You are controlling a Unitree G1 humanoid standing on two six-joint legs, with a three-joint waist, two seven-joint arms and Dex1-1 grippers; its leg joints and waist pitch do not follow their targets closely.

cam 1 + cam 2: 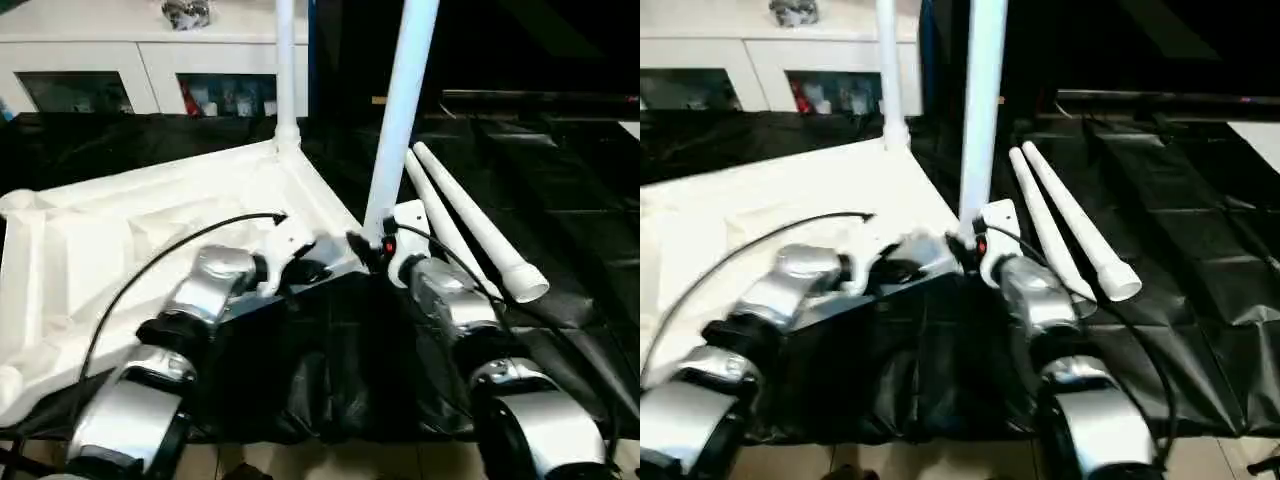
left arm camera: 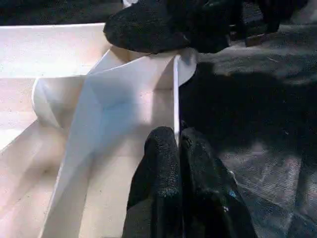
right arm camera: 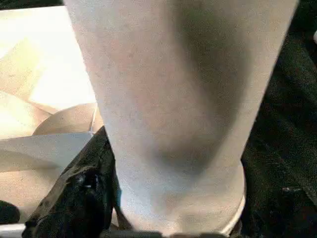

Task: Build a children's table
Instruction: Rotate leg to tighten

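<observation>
The white tabletop lies underside up on a black cloth. One white leg stands upright in its far corner socket. A second leg rises, slightly tilted, from the near right corner, and my right gripper is shut on its base. In the right wrist view that leg is very close, with one black finger against its side. My left gripper sits at the tabletop's near edge, its fingers shut on the thin rim wall. Two loose legs lie side by side on the cloth to the right.
A white cabinet with glass doors stands along the back. The black cloth covers the work surface and hangs over its near edge. A black cable arcs over my left forearm.
</observation>
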